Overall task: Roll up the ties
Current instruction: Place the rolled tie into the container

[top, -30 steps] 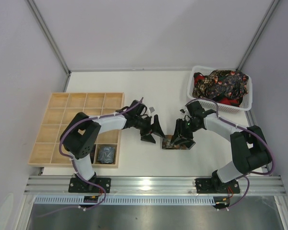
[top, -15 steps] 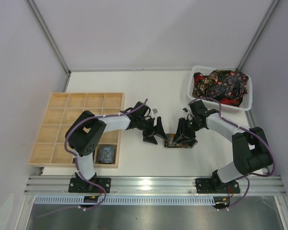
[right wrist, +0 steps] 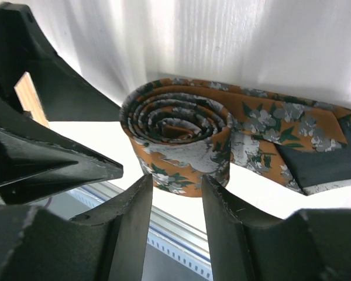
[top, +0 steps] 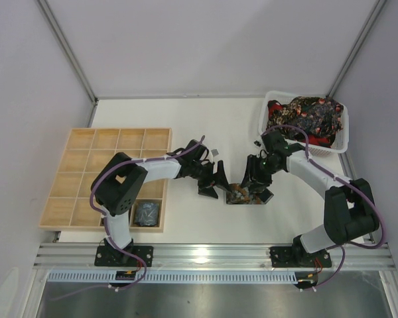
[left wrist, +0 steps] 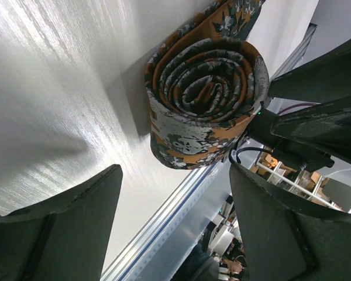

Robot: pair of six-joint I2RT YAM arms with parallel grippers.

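A tie (top: 237, 194) of orange-brown fabric with grey and green flowers lies rolled into a coil on the white table between my two grippers. In the left wrist view the coil (left wrist: 207, 105) lies just beyond the tips of my left gripper (left wrist: 175, 171), which is wide open and holds nothing. From the right wrist the coil (right wrist: 178, 140) shows end-on, its loose tail (right wrist: 304, 137) trailing right. My right gripper (right wrist: 176, 180) stands open just short of it, nothing between the fingers. From above, the left gripper (top: 219, 183) is left of the coil, the right gripper (top: 257, 187) right of it.
A white mesh basket (top: 347, 127) at the back right holds a heap of unrolled ties (top: 302, 116). The pale wooden grid tray (top: 99, 159) lies at the left, with a small dark coil (top: 146, 212) in its near right cell. A metal rail runs along the near edge.
The left gripper has moved down a little. The right gripper has drawn back from the coil, its jaws a little wider, and its forearm has swung outward.
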